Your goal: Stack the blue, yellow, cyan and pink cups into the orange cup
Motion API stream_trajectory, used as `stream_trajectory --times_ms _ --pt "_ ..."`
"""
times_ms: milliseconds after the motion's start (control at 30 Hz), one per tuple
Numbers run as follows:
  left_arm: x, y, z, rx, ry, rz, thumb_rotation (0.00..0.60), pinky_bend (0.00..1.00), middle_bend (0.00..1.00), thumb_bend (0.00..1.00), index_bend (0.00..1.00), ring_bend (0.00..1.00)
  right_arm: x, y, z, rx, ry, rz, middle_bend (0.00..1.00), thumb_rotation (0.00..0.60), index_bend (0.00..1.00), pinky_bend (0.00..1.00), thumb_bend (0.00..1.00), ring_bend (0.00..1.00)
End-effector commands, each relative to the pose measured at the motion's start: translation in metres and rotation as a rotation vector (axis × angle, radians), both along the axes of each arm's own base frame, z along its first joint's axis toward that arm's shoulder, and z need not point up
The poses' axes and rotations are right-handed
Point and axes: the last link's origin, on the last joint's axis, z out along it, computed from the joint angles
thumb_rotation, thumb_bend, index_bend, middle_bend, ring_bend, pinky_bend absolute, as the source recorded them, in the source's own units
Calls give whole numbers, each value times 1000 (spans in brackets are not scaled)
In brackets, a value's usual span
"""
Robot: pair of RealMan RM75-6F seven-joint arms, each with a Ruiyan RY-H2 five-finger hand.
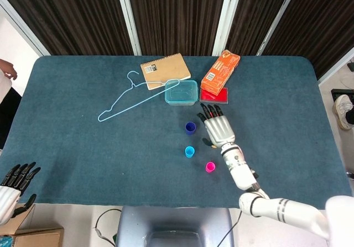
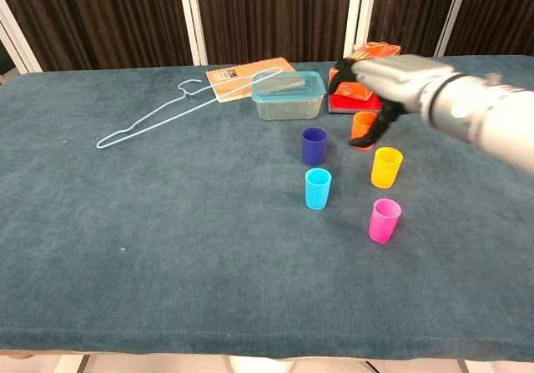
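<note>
Five small cups stand right of the table's centre: orange (image 2: 364,129), blue (image 2: 314,146), yellow (image 2: 386,167), cyan (image 2: 318,189) and pink (image 2: 385,220). In the head view I see the blue cup (image 1: 190,127), the cyan cup (image 1: 189,151) and the pink cup (image 1: 210,167); my right hand (image 1: 217,128) hides the orange and yellow ones. That right hand (image 2: 390,85) hovers above the orange cup with its fingers spread and holds nothing. My left hand (image 1: 15,179) rests off the near left corner of the table, fingers apart and empty.
Behind the cups stand a clear teal container (image 2: 289,95), an orange box (image 1: 220,72) on a red pad (image 1: 214,96), a brown notebook (image 1: 165,71) and a light-blue wire hanger (image 1: 133,99). A person's hand (image 1: 6,67) shows at the left edge.
</note>
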Motion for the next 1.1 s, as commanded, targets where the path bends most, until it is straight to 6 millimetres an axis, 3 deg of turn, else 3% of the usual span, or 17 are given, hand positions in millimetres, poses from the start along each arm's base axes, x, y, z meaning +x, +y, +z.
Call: stream_trajectory --times_ms 33,200,433,733,867,967,1100 --pt "-1 0 1 0 0 2 600 78 0 415 0 0 14 -8 -22 18 20 -2 0 600 364 0 356 0" --pt "0 -1 2 5 -6 0 600 78 0 415 0 0 18 -13 -41 21 44 -24 0 600 383 0 362 0" --pt "-1 -1 4 3 -9 1 600 78 0 415 0 0 17 -21 -50 14 59 -51 0 600 412 0 426 0" --pt "-3 1 2 -2 -4 8 600 78 0 416 0 0 20 -28 -54 10 30 -74 0 600 568 0 493 0" --pt "-3 1 1 -7 -4 8 600 78 0 415 0 0 22 -31 -40 -37 -26 -70 0 600 603 0 502 0" --pt "-2 1 0 -10 -3 5 600 78 0 416 0 0 22 -34 -16 -113 -92 -49 0 600 602 0 502 0" --pt "-1 0 -1 -13 -2 -3 600 78 0 415 0 0 3 -41 13 -207 -86 -66 2 600 603 0 502 0"
